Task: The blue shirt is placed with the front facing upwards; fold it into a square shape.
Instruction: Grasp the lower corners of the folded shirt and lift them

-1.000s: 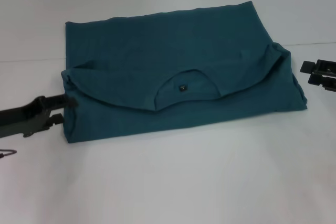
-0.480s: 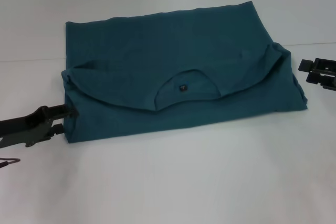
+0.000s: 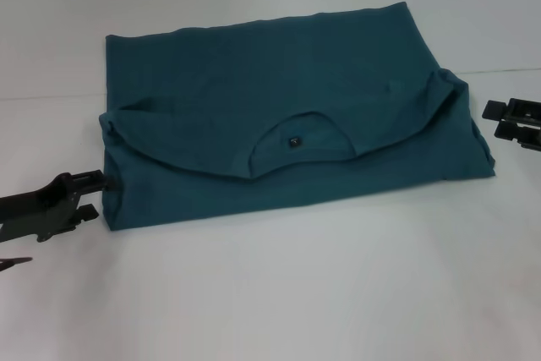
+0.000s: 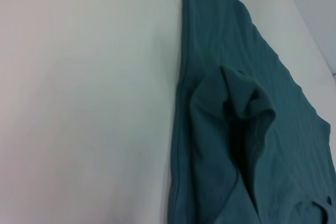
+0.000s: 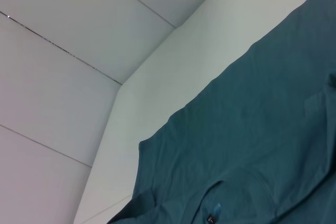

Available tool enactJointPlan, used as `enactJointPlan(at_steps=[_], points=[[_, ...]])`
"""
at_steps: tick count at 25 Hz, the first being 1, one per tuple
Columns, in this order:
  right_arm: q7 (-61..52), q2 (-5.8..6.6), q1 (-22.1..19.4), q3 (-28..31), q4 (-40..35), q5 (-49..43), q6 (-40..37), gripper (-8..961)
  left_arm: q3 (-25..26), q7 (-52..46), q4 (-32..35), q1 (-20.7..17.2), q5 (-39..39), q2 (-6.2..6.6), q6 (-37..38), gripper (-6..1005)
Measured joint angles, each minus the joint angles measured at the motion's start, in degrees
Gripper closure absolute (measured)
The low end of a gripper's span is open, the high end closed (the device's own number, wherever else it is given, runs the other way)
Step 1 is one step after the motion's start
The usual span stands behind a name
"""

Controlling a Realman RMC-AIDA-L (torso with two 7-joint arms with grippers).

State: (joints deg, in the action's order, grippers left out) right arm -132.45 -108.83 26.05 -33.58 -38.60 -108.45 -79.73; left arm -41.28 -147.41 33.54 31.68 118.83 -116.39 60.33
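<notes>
Teal-blue cotton shirt [image 3: 279, 124], soft and limp, lies half-folded on the white desk [image 3: 296, 293]; left hand [image 3: 100, 180] touches its left edge, right hand [image 3: 492, 119] beside its right edge, grips unclear.

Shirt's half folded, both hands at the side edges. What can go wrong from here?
1. The left hand sits at the dark teal-blue cotton T-shirt's left edge, where layers stack; it may pinch only the top one.
2. The right hand stands just off the right edge, so it may close on nothing.
3. The loose curved flap with the collar may slide open during the next fold.
</notes>
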Motion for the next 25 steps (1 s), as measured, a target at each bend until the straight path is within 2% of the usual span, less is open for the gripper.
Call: enactJointPlan(at_steps=[25], points=[[0.1, 0.02, -0.2, 0.1, 0.9, -0.6, 1.3, 344, -0.5, -1.7, -5.4, 2.5, 0.5, 0.40, -5.3, 350]])
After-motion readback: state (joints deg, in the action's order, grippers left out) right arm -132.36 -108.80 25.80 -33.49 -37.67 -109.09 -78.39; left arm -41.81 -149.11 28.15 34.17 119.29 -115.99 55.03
